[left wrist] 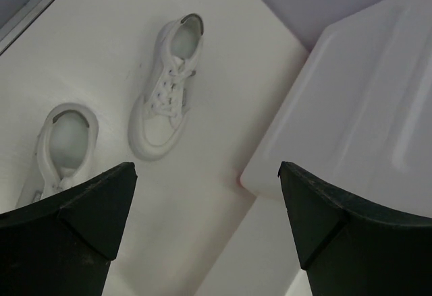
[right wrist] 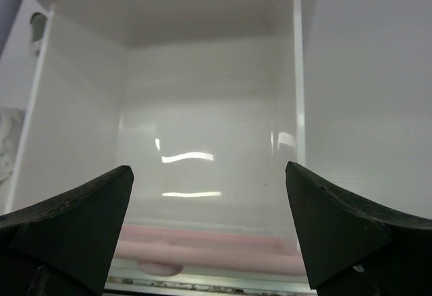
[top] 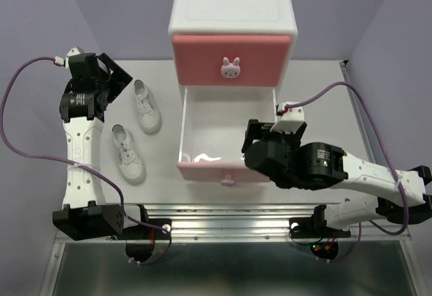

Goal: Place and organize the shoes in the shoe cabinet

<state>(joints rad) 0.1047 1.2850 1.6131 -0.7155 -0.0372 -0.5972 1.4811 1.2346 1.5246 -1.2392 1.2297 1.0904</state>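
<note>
Two small white lace-up sneakers (top: 145, 106) (top: 127, 152) lie on the table left of the shoe cabinet (top: 233, 3). The left wrist view shows both, one whole (left wrist: 165, 104) and one partly behind a finger (left wrist: 61, 144). The cabinet's darker pink upper drawer (top: 231, 58) is closed. Its paler pink lower drawer (top: 226, 172) is pulled out, and its white inside (right wrist: 202, 141) holds nothing. My left gripper (top: 116, 77) (left wrist: 206, 174) hangs open above the table, left of the sneakers. My right gripper (top: 260, 134) (right wrist: 208, 174) is open and empty over the drawer's front right corner.
The cabinet's white side wall (left wrist: 358, 107) is close on the right of the left gripper. A metal rail (top: 229, 215) runs along the table's near edge by the arm bases. Purple walls close in the back and both sides.
</note>
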